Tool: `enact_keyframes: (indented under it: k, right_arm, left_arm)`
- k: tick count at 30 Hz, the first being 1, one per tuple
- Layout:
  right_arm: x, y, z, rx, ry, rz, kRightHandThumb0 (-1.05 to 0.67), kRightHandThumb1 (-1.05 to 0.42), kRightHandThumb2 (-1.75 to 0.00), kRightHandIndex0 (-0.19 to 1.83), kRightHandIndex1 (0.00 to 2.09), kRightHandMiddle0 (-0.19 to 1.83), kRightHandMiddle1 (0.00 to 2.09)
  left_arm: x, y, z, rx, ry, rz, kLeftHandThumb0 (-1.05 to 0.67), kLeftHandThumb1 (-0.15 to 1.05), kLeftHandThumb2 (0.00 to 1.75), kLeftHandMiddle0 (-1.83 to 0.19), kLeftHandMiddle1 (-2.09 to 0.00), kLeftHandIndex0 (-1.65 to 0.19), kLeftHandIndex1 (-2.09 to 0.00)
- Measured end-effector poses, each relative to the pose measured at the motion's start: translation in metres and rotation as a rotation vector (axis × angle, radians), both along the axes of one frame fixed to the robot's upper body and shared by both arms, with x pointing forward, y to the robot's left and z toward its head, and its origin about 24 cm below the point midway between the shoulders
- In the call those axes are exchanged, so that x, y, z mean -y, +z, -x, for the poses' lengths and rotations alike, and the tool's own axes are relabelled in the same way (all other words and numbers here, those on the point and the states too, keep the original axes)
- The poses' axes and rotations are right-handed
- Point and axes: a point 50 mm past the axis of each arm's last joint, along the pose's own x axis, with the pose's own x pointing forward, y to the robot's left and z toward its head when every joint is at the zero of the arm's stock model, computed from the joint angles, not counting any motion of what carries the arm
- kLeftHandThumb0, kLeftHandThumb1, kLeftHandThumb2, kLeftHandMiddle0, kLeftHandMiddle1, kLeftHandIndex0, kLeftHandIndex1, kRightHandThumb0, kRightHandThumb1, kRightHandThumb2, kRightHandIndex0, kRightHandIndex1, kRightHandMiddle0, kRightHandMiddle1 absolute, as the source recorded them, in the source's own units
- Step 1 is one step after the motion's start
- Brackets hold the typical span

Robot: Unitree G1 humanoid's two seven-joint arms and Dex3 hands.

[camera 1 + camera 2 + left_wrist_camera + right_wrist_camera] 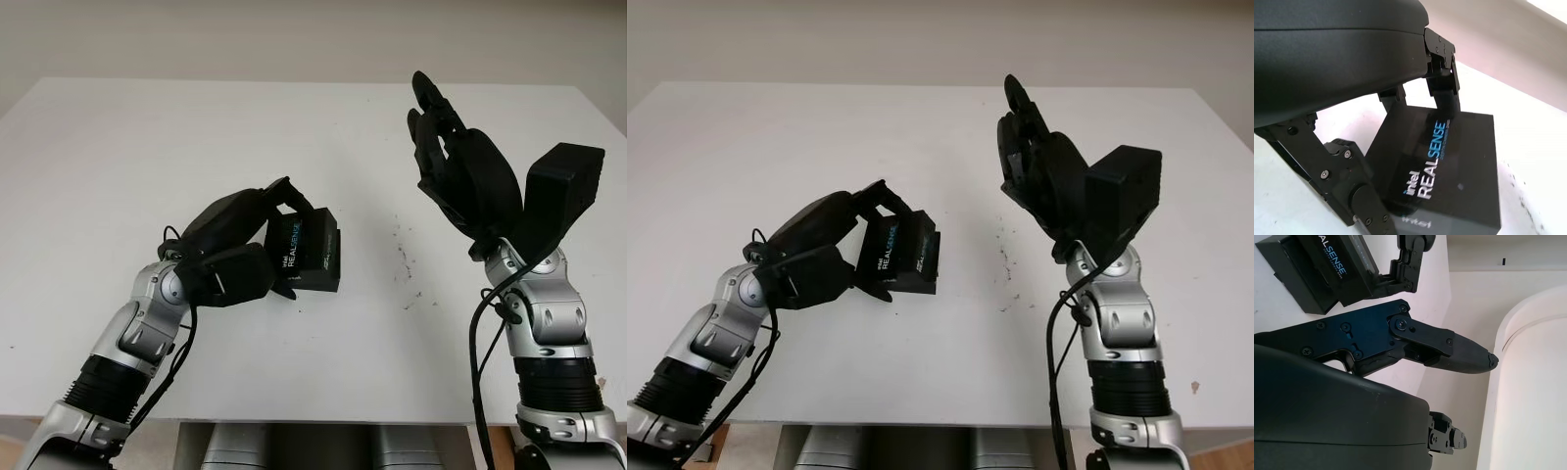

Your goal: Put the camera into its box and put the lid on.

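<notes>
The black box (325,257) stands on the white table (147,147), left of centre. Its lid (294,243), printed with "Intel RealSense", sits tilted over the box. My left hand (279,240) is curled around the lid, fingers (1442,78) on its upper edge and thumb (1352,196) at its lower edge. In the left wrist view the lid (1449,161) covers the box (1415,225) underneath. My right hand (428,108) is held up above the table's right side, open and holding nothing, well clear of the box. A right finger (1449,350) shows in the right wrist view, with the lid (1327,269) far beyond it.
Small dark specks (404,259) mark the table between the box and my right arm. The table's front edge (323,423) runs beneath both forearms. The black camera housing (560,196) sticks out from my right wrist.
</notes>
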Motion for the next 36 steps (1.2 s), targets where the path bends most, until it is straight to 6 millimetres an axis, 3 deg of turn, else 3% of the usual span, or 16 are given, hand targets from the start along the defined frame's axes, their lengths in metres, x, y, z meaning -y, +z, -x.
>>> enact_keyframes:
  k: [7,24,29,36]
  right_arm:
    - [-0.002,0.001,0.000,0.018,0.002,-0.014,-0.70,-1.05,-0.71,-0.11,0.07,-0.04,0.11]
    - [-0.006,-0.002,-0.001,0.020,0.011,-0.027,-0.70,-1.05,-0.70,-0.12,0.06,-0.10,0.19]
    - [-0.010,-0.003,-0.001,0.017,0.017,-0.035,-0.70,-1.05,-0.68,-0.13,0.05,-0.18,0.37]
    - [-0.013,-0.004,0.000,0.033,0.046,-0.030,-0.71,-1.05,-0.70,-0.13,0.05,-0.19,0.36]
  left_arm:
    - [0.004,0.021,-0.003,-0.050,0.041,-0.009,-0.12,0.95,0.05,-0.32,-1.54,-0.31,-1.40]
    - [0.012,0.046,-0.007,-0.104,0.054,-0.113,-0.16,0.90,0.05,-0.56,-1.45,-0.45,-1.32]
    - [0.014,0.048,-0.010,-0.138,0.081,-0.162,-0.15,0.91,0.05,-0.52,-1.47,-0.45,-1.29]
    - [0.021,0.052,-0.015,-0.152,0.076,-0.209,-0.16,0.91,0.06,-0.51,-1.44,-0.43,-1.30]
